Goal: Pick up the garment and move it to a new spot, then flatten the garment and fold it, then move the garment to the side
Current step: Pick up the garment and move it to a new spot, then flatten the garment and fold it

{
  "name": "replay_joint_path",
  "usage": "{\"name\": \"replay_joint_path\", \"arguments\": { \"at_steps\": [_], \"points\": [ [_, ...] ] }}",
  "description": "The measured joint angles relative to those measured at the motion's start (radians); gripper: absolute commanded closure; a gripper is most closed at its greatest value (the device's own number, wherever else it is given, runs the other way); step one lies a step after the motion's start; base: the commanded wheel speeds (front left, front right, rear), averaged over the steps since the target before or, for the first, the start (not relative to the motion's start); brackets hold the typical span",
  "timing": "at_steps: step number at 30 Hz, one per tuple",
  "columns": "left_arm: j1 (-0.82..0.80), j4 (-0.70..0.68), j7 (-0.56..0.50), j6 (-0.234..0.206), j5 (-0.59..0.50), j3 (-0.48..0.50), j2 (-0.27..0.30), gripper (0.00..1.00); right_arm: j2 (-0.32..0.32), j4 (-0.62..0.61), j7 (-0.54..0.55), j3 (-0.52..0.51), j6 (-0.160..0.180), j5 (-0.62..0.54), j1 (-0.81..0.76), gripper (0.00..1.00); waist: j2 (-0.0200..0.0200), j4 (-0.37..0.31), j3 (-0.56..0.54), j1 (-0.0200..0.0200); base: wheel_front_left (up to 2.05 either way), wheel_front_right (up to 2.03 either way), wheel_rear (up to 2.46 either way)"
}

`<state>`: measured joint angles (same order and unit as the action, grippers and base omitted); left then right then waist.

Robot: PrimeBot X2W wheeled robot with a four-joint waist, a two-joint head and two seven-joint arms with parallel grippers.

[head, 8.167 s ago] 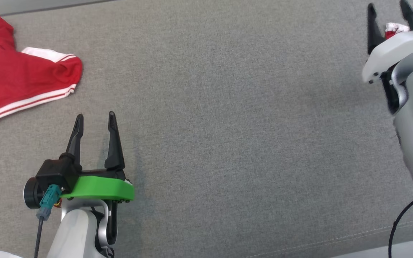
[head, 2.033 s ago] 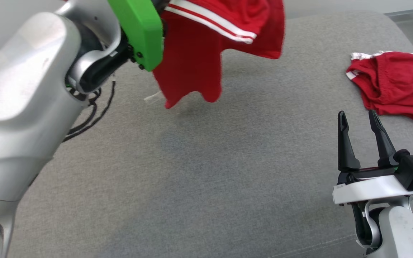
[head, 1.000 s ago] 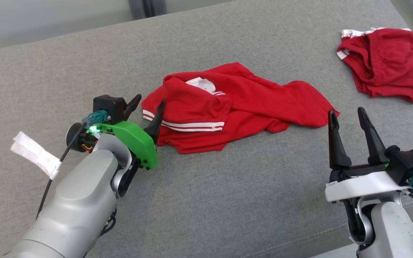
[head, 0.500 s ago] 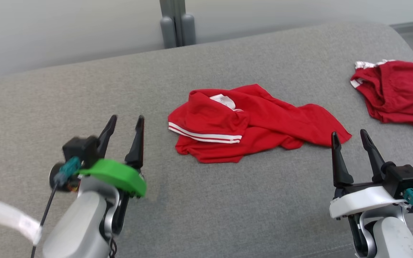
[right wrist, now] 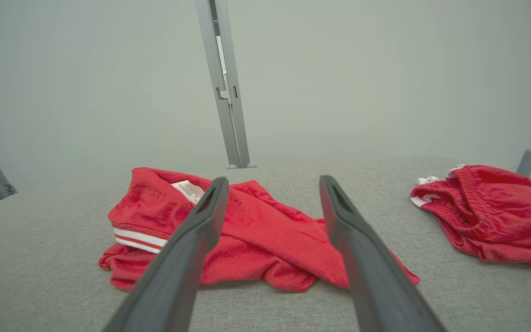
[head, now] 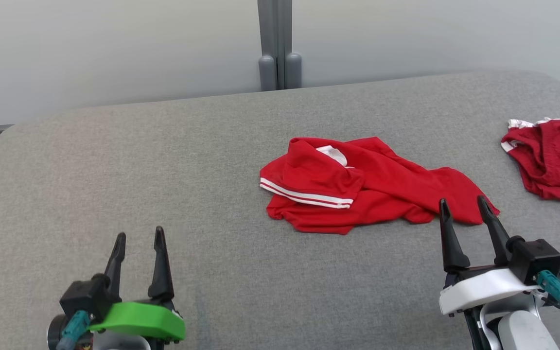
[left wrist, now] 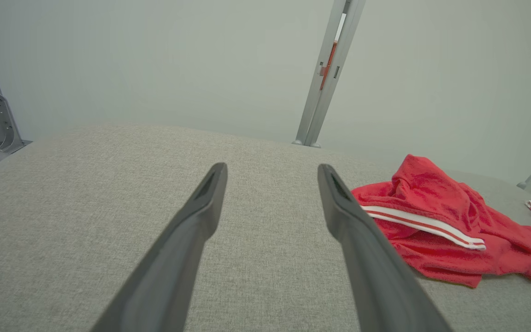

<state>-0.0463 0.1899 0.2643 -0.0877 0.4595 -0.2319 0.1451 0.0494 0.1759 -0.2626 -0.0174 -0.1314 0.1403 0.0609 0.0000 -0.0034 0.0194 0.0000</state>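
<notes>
Shirt: the red shirt (head: 382, 194) lies crumpled in a low heap on the table, a little right of the middle. Neither pincer holds it. A sleeve hem with white stripes faces the near left, and a white patch shows in the fold on top.
Table: the table (head: 163, 170) has a grey woven cover with rounded far corners.
Left pincer: the left pincer (head: 140, 233) sits at the lower left of the head view. Its fingers are spread wide with nothing between them, over bare grey cover, well to the left of the shirt.
Right pincer: the right pincer (head: 461, 200) sits at the lower right, fingers spread wide and empty. In the head view its tips overlap the shirt's near right edge. From its wrist the shirt lies just ahead of the fingers; whether they touch it cannot be told.
Other cloth: a darker red cloth (head: 552, 155) with white trim is bunched at the table's far right, apart from the shirt.
Background: a pale wall (head: 114, 48) with a grey post (head: 280, 43) stands behind the far edge.
</notes>
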Motion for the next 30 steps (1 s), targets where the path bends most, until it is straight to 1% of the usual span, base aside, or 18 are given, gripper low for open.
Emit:
{"name": "replay_joint_path", "arguments": {
  "at_steps": [4, 11, 21, 30],
  "points": [
    [0.037, -0.006, 0.0, 0.018, -0.034, 0.028, -0.028, 0.0, 0.0, 0.002, 0.0, 0.021, 0.0, 0.017, -0.016, 0.0, 0.0, 0.012, -0.01, 0.0, 0.0, 0.0, 0.0],
    [0.047, 0.001, 0.0, 0.044, -0.066, 0.054, -0.06, 0.0, 0.0, 0.015, 0.0, 0.045, 0.0, 0.016, -0.02, 0.0, 0.0, 0.015, -0.011, 0.0, 0.0, 0.0, 0.0],
    [0.047, 0.004, 0.0, 0.077, -0.093, 0.092, -0.077, 0.0, 0.0, 0.024, 0.0, 0.048, 0.0, 0.016, -0.018, 0.0, 0.0, 0.009, -0.003, 0.0, 0.0, 0.0, 0.0],
    [0.046, 0.003, 0.0, 0.089, -0.109, 0.116, -0.089, 0.0, 0.0, 0.025, 0.0, 0.045, 0.0, 0.015, -0.016, 0.0, 0.0, 0.014, 0.009, 0.0, 0.0, 0.0, 0.0]
  ]
}}
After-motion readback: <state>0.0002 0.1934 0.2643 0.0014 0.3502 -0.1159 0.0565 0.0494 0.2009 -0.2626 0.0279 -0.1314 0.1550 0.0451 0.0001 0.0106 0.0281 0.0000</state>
